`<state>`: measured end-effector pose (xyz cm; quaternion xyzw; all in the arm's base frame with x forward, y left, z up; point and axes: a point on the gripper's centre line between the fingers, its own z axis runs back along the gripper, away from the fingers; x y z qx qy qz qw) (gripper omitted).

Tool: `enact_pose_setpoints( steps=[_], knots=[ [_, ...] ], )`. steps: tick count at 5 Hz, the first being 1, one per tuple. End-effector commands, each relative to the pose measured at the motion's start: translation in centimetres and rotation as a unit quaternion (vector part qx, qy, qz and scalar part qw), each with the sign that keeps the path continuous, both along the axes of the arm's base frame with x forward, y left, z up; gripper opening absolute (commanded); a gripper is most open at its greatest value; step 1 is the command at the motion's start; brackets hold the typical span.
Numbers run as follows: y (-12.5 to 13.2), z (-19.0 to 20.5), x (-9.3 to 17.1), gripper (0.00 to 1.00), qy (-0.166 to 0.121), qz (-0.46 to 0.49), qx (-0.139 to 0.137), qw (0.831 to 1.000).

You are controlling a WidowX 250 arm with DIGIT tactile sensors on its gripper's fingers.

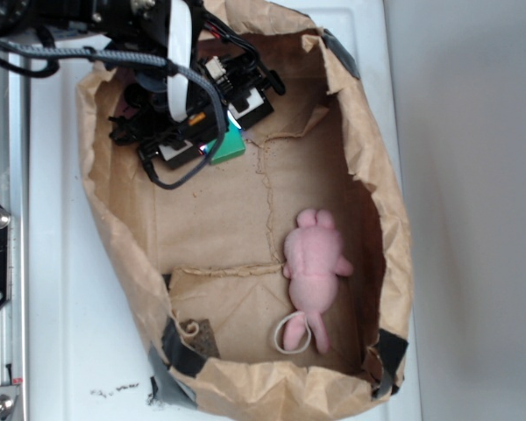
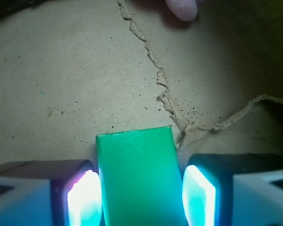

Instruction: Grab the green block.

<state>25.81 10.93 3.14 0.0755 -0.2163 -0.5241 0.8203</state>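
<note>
The gripper [image 2: 138,197] sits low inside the paper bag [image 1: 114,237], with the green block [image 2: 137,179] directly between its two lit fingers [image 2: 82,197]. The left finger appears to touch the block's side. The right finger comes right up beside the block, but I cannot tell for certain whether it touches or whether the grip is made. The block lies flat on the bag floor and points straight ahead of the gripper.

Just ahead and to the right of the fingers runs a torn, raised seam [image 2: 165,89] in the paper. If the fingers drag along the floor while moving off, they could catch this ridge and shift the block. Uneven contact is the other risk: the fingers may push the block sideways or twist it, so that it slips out on lifting. The pink toy [image 1: 314,263] lies well ahead and should not interfere.
</note>
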Motion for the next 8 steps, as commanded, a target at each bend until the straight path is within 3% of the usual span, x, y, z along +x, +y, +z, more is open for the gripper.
enact_pose_setpoints(
  steps=[1,2,3,4,6,7,8],
  knots=[
    [0.5,1.2,0.6,0.00,-0.024,-0.005,0.024,0.999],
    [0.6,1.7,1.4,0.00,-0.024,0.025,0.019,0.999],
    [-1.7,6.5,-0.4,0.00,-0.012,0.071,-0.011,0.997],
    [-2.9,9.2,1.2,0.00,-0.010,0.109,-0.016,0.994],
    [-4.0,11.5,3.8,0.00,0.005,0.170,0.011,0.985],
    [-4.1,12.9,4.4,0.00,0.027,0.208,0.009,0.978],
    [-4.3,14.3,4.7,0.00,0.040,0.250,-0.021,0.967]
  ],
)
